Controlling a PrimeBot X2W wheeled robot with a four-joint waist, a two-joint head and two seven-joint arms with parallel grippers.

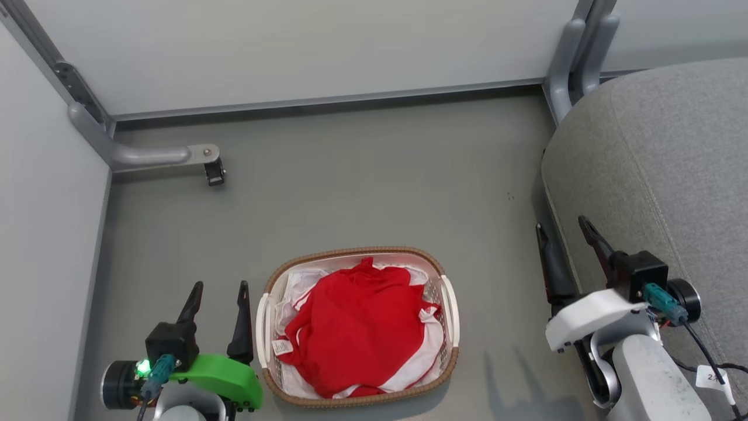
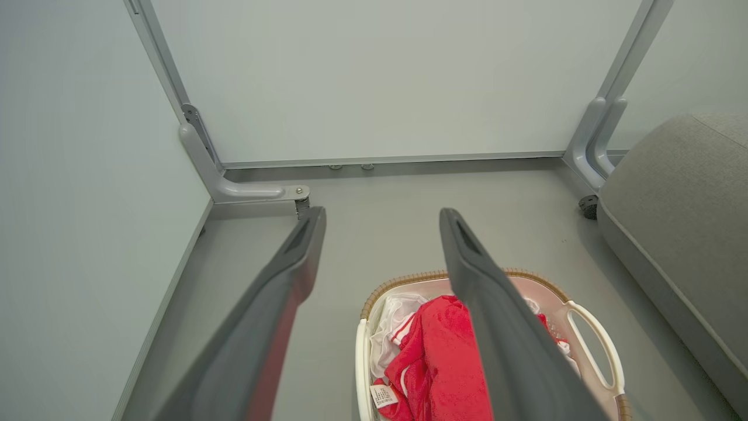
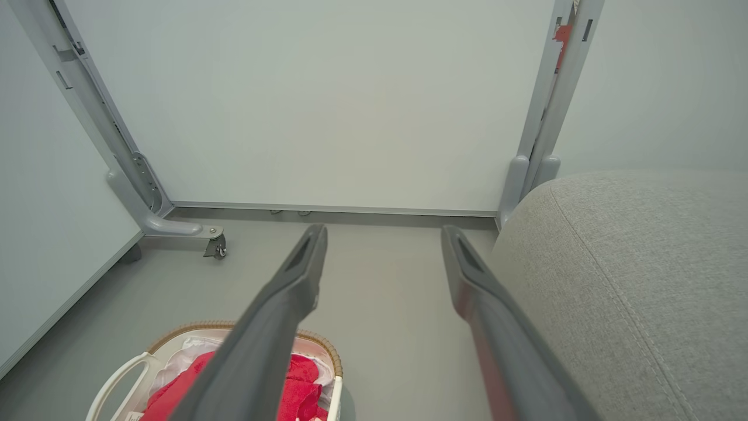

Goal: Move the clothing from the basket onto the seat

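Far left: pale partition panel (image 1: 47, 234). Its grey foot with a caster (image 1: 213, 172) sticks out over the floor (image 1: 362, 175).

Left tool (image 1: 221, 285) is at lower left, with a green cover (image 1: 225, 377) behind the fingers and a green LED (image 1: 142, 367) lit on the wrist. Fingers are spread wide with nothing held. In the left wrist view the gap between them shows bare floor above and part of the filled basket below, and one finger overlaps the basket (image 1: 350, 252) in the frame. The tool sits just beside the basket's left side; can't tell if it touches.

The basket stands upright on the floor at bottom centre, between the two tools. It has a brown woven rim and a white handle on each side. The clothing (image 1: 356, 327) lies wholly inside it as a bunched red heap, with white panels and thin white stripes at the edges, rising to about rim level. A white care label (image 1: 282, 347) pokes out at the heap's left. There is more white fabric inside at upper left; can't tell garment from liner.

Right tool (image 1: 560, 223) is on the right, with a white cover (image 1: 587, 318) behind it. Fingers are just as wide apart and empty. Its left finger lies along the seat's front edge and its right finger is over the cushion. Height above the cushion is unclear. It is well apart from the basket.

Seat (image 1: 660, 164) takes the right side: grey woven cushion, rounded corner, stitched seam running down it. The right wrist view has it close beside that tool's right finger.
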